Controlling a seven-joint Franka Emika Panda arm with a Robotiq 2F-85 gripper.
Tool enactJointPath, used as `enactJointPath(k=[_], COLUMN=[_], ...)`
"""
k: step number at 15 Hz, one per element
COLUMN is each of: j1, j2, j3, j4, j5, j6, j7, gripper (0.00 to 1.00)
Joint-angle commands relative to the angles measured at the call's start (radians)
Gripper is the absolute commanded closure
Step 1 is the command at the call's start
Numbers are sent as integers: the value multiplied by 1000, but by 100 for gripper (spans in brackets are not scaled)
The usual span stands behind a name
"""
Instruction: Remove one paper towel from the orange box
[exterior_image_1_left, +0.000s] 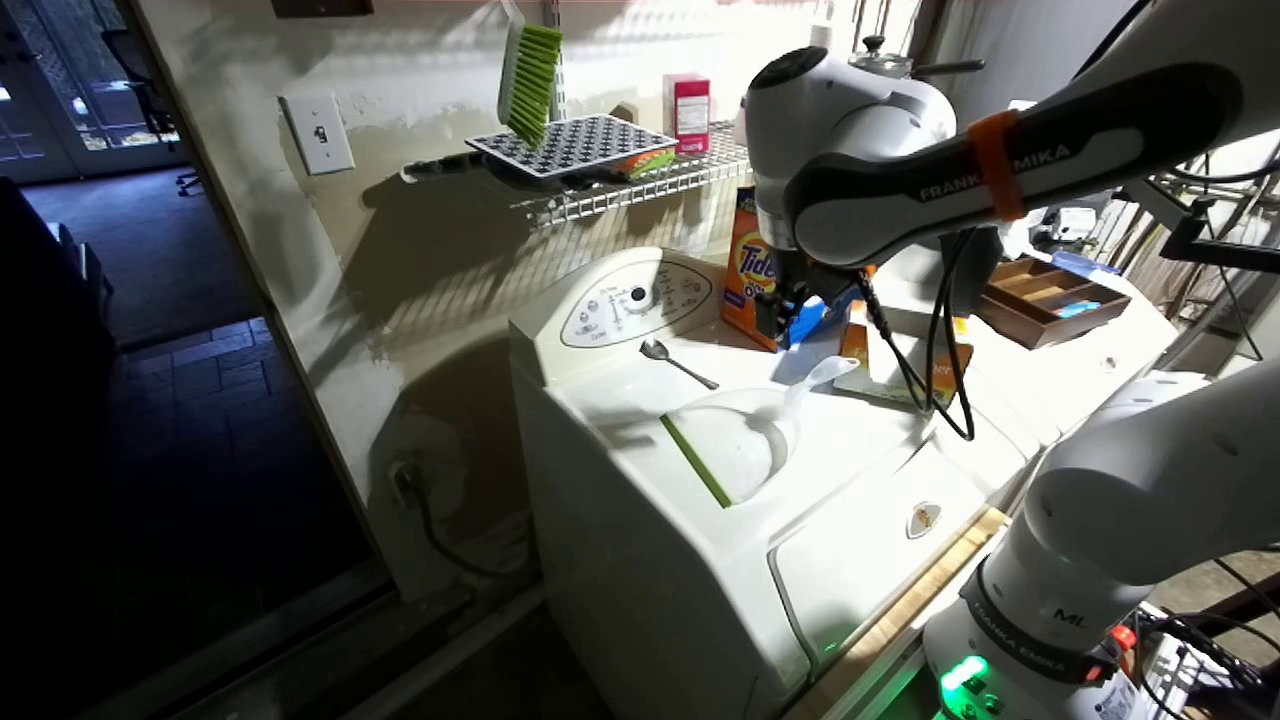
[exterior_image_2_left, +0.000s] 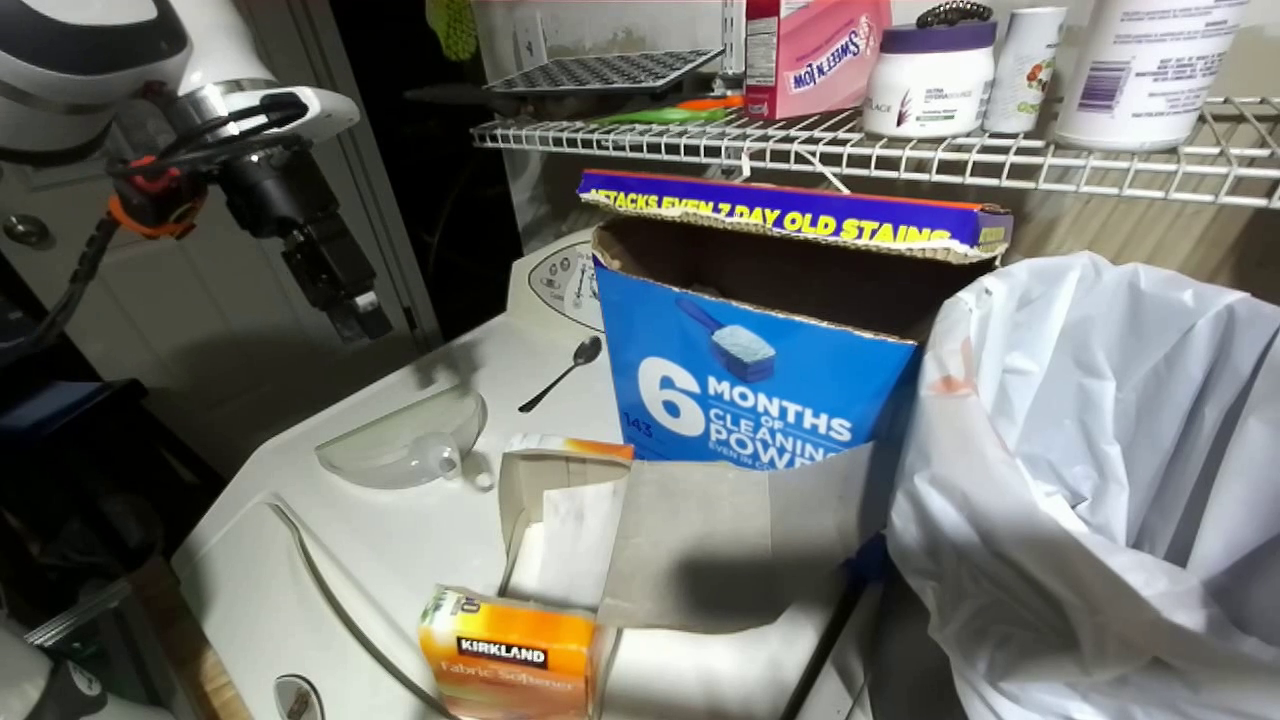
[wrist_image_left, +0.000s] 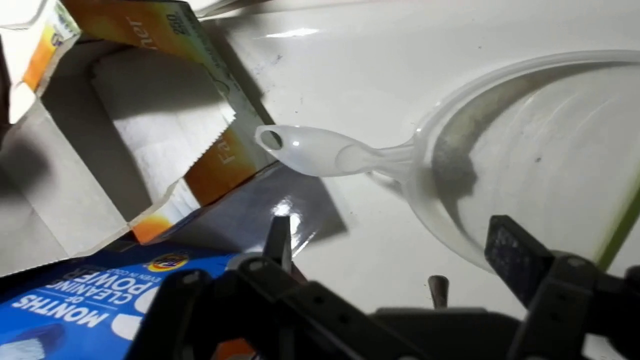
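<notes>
There is a tall upright Tide carton with an orange front (exterior_image_1_left: 748, 285) and a blue side panel (exterior_image_2_left: 780, 395). Its top is open and the inside is dark. Its blue panel also shows in the wrist view (wrist_image_left: 95, 300). The orange box, a smaller Kirkland fabric softener box (exterior_image_2_left: 505, 665), lies open beside it, also in the wrist view (wrist_image_left: 220, 172). White surfaces show inside; I cannot tell sheet from cardboard. I cannot make out a paper towel. My gripper (wrist_image_left: 395, 245) is open and empty above the white machine top. In an exterior view it hangs (exterior_image_2_left: 360, 318) left of the Tide carton.
A clear dustpan (wrist_image_left: 530, 145) with a green edge lies below the gripper. A spoon (exterior_image_2_left: 562, 378) lies near it. A wire shelf (exterior_image_2_left: 900, 155) with several containers hangs above the carton. A white-bagged bin (exterior_image_2_left: 1060, 420) and a wooden tray (exterior_image_1_left: 1055, 310) stand further along.
</notes>
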Motion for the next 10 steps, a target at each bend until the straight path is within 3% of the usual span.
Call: enactJointPath(k=[1,4,5,10], j1=[-69,-149,-91,-121], j2=[-30,-16,-1,0], j3=[-23,-33,-48,-59], j4=[-51,-77,-41,-59], j5=[-152,-318,-232,-300], j6=[35,26,-1,-2], j7=[7,64,27,52], gripper=[0,0,0,0])
